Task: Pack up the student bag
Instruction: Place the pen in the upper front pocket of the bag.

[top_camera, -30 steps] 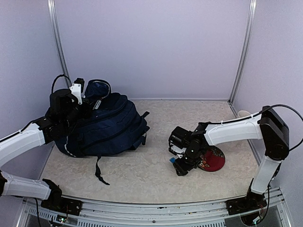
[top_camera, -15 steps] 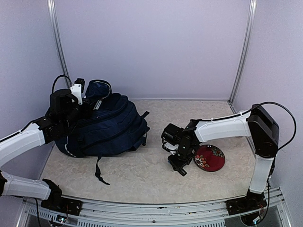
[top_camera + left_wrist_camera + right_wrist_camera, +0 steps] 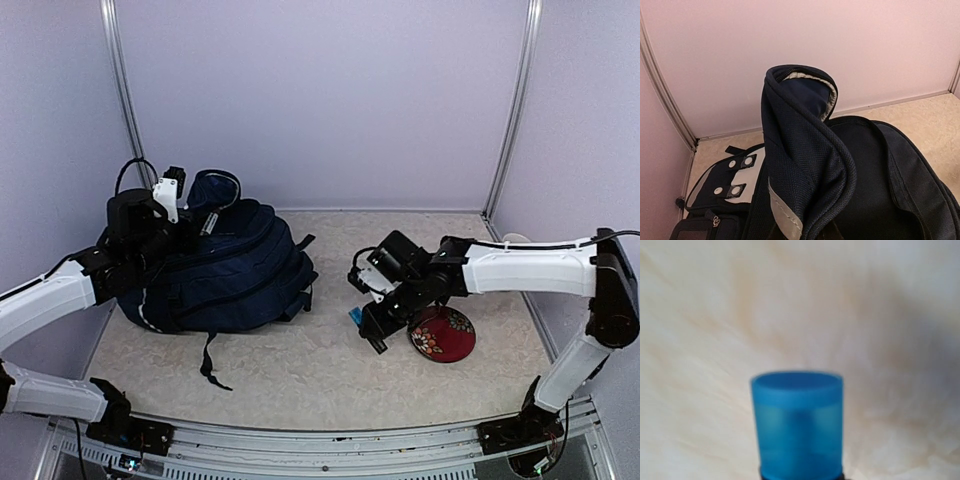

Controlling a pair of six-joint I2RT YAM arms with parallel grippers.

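Student bag [image 3: 235, 275] flap in left fingers [image 3: 192, 218], blue-capped object [image 3: 797, 425] in right fingers [image 3: 372, 330]

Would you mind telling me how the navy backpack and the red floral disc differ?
The student bag is dark navy with white trim; the red disc carries a flower pattern. The bag is bulky and far larger; the disc is small and thin. The bag's top flap stands raised; the disc lies flat. Both rest on the table.
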